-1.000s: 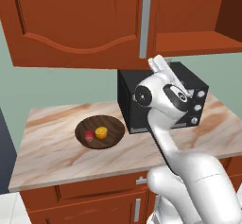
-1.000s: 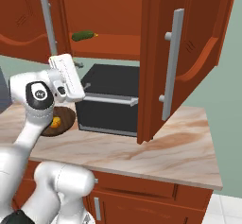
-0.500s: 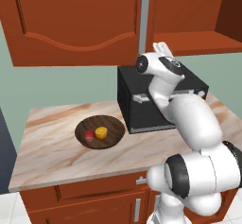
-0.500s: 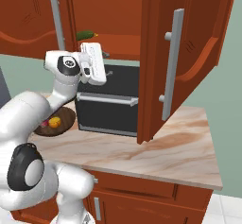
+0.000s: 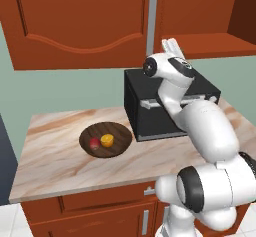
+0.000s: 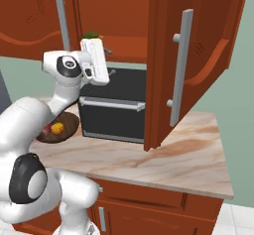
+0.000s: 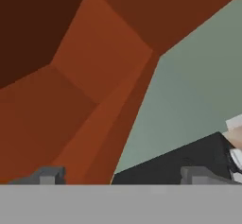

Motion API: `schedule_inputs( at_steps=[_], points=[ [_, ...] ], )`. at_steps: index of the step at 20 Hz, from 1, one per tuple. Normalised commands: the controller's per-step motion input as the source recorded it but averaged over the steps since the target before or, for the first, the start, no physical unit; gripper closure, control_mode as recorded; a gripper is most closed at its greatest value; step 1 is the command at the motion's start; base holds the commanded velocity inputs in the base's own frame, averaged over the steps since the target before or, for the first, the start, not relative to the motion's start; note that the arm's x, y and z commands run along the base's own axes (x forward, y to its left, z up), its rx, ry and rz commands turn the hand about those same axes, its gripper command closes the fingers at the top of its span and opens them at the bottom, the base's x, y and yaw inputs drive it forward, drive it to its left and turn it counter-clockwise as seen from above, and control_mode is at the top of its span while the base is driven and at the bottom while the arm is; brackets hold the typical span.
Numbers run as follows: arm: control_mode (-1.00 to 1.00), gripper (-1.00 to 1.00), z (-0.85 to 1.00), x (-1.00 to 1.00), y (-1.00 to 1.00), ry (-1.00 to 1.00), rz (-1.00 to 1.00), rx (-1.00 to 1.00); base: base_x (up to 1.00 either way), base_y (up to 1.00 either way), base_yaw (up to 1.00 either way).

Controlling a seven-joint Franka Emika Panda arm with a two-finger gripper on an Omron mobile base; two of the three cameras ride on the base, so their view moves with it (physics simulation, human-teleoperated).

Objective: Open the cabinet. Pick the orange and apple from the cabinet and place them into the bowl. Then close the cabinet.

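Note:
The cabinet (image 5: 80, 21) hangs above the counter with its left door shut. Its right door (image 6: 198, 55) stands swung wide open, baring the shelf. The dark-brown bowl (image 5: 106, 139) sits on the counter left of the microwave. In it lie the apple (image 5: 94, 142) and the orange (image 5: 106, 140), also seen as orange (image 6: 57, 128) and apple (image 6: 47, 129). My gripper (image 5: 172, 45) points upward just under the cabinet's shelf edge, above the microwave. In the hand view the gripper (image 7: 122, 176) is open, its fingertips (image 7: 45, 175) far apart with nothing between them.
A black microwave (image 5: 165, 106) stands on the marble counter (image 5: 60, 166) directly below my hand. A small green vegetable (image 6: 91, 34) lies on the cabinet shelf. The open door's grey handle (image 6: 181, 65) juts out over the counter's right part.
The arm has swung up and to the right, carrying the hand from up by the left door's lower edge to just under the cabinet shelf. The fruit has not moved, but the left door has swung shut.

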Motion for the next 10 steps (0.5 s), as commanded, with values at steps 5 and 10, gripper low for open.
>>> schedule_inputs(
  at_steps=[5, 10],
  points=[
    [-1.00, -1.00, 0.22, -1.00, -0.02, -0.24, 0.22, 0.01, 0.00, 0.00, 0.00],
    [-1.00, -1.00, 0.06, -1.00, -0.05, 0.00, 0.28, 0.05, 0.00, 0.00, 0.00]
  ],
)
